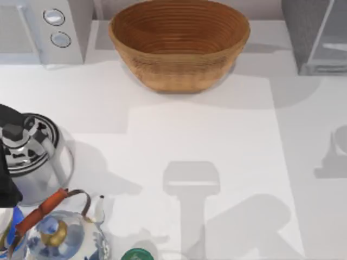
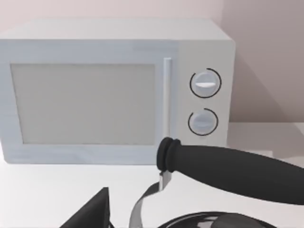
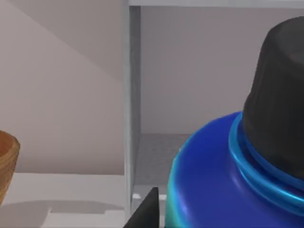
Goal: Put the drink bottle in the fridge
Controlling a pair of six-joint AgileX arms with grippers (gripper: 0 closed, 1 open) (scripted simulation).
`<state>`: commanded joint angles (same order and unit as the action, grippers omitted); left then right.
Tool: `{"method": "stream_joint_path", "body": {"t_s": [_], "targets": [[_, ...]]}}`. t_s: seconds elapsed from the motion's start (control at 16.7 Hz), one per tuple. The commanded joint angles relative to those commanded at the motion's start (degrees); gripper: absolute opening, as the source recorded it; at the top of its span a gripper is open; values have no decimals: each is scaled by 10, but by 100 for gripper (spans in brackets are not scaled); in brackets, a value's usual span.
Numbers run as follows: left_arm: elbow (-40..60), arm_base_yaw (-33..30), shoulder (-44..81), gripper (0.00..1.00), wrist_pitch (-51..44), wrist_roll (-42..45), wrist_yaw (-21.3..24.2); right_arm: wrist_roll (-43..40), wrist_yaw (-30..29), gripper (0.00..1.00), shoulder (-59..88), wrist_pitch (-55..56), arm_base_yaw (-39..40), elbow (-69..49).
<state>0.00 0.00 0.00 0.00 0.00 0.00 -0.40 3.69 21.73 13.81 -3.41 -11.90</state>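
Before the fridge (image 3: pixel 142 114) opening, drink bottle (image 3: pixel 213 180) close up

The drink bottle (image 3: pixel 223 185) sits close before the right wrist camera, tilted, with a dark blue shoulder and ribbed black screw cap. Behind it the fridge (image 3: pixel 190 95) stands open, its grey inside showing, at the table's back right corner (image 1: pixel 317 35).
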Motion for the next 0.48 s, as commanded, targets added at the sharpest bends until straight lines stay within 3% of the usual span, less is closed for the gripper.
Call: {"method": "stream_joint_path", "body": {"t_s": [0.48], "targets": [[0, 0, 0, 100, 0, 0, 0, 12, 58, 1, 536, 277, -67, -243]]}}
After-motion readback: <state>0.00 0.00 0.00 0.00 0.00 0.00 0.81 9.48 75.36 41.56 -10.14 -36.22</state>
